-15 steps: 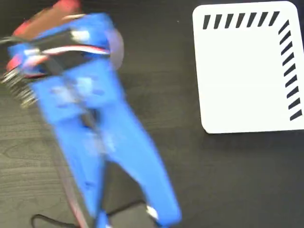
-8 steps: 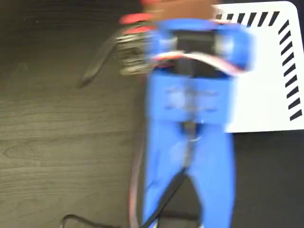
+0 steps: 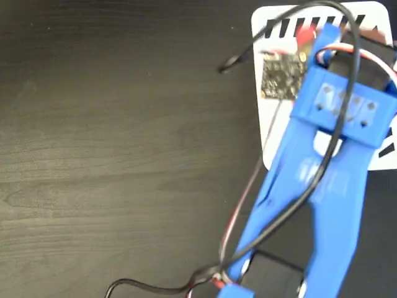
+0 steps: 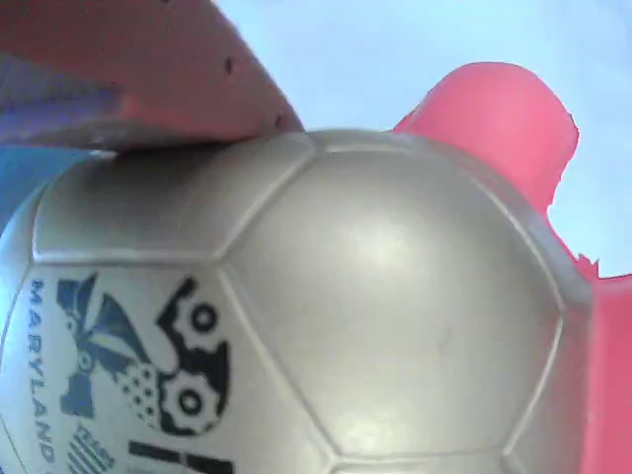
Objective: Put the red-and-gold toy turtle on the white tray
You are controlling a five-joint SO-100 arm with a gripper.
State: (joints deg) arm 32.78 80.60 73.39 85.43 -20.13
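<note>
In the wrist view the squishy gold-shelled, coral-red toy turtle (image 4: pixel 296 316) sits clamped in the red claw (image 4: pixel 395 148), which in the fixed view's upper right hangs directly above the flat white black-striped tray (image 3: pixel 273 139) on the dark desk (image 3: pixel 111 155).

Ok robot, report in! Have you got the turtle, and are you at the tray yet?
Tool shut on the toy turtle, shell fills wrist view. Arm over the white tray, turtle not yet released. Nothing in the way on the tray.
</note>
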